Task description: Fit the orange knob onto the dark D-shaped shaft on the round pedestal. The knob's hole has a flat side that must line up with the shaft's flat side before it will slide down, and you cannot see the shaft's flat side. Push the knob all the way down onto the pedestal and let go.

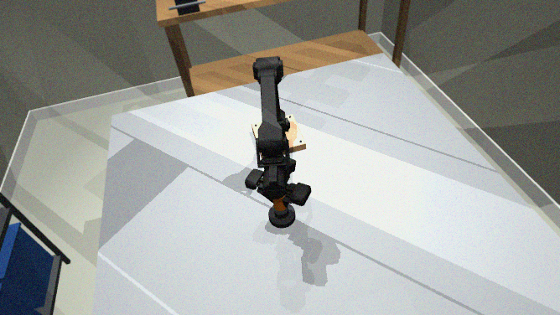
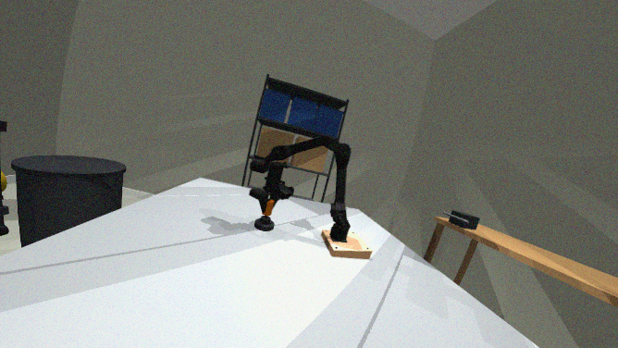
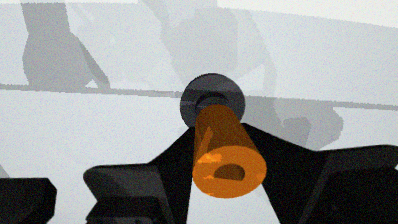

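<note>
The orange knob [image 1: 279,205] [image 2: 269,208] [image 3: 207,177] is held between the fingers of my gripper [image 1: 278,200] [image 2: 268,204] [image 3: 217,129], which is shut on it. The knob stands over the middle of the dark round pedestal [image 1: 282,222] [image 2: 264,226] [image 3: 189,106], with its lower end at or close above the raised centre. The wrist view shows the hole in the knob's near end, with a flat-looking lower edge. The shaft is hidden by the knob, so its flat side and how far the knob is on it cannot be told.
The arm's wooden base board [image 1: 298,147] [image 2: 352,254] stands behind the pedestal. A wooden bench [image 1: 235,74] [image 2: 546,259] is beyond the table. A dark round bin [image 2: 69,199] and a shelf rack with blue boxes [image 2: 302,111] stand off the table. Shadows cross the white table top [image 1: 189,251].
</note>
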Robot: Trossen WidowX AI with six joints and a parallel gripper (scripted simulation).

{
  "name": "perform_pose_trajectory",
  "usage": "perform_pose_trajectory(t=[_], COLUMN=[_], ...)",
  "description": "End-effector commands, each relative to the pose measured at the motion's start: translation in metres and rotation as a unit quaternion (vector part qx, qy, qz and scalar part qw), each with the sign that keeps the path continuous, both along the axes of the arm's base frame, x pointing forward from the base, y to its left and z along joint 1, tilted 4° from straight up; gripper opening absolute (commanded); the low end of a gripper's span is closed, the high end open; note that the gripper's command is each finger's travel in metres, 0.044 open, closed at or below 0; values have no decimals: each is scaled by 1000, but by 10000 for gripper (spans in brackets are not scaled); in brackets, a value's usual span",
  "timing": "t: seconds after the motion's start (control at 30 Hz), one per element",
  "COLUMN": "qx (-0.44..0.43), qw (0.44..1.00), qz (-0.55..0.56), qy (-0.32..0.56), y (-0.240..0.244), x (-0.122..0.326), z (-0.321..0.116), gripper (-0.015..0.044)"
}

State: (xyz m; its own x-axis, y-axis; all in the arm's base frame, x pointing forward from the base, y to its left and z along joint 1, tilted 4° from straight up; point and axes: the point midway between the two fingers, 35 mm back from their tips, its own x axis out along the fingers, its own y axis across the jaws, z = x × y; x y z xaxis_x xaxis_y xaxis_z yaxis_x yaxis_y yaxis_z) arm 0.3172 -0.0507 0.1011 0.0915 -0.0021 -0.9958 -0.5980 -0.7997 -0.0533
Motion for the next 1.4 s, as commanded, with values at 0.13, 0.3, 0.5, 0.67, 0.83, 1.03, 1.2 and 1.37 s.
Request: perform_pose_trajectory(t=[0.13,0.3,0.5,0.67,0.83,1.03,1.2,1.37], qx=[0,-1,-9,-10,-10,-10,-10,-10], qw=[1000,1000,995,994,994,994,994,994], qz=[3,7,102,107,107,107,107,107], qy=[-2,-2,-1,-1,-1,-1,-1,-1], y=[0,0,0,1,0,0,0,0], x=[1,0,1,1,0,1,1,1], z=[2,5,5,2,1,0,0,0], gripper=[0,0,0,0,0,0,0,0])
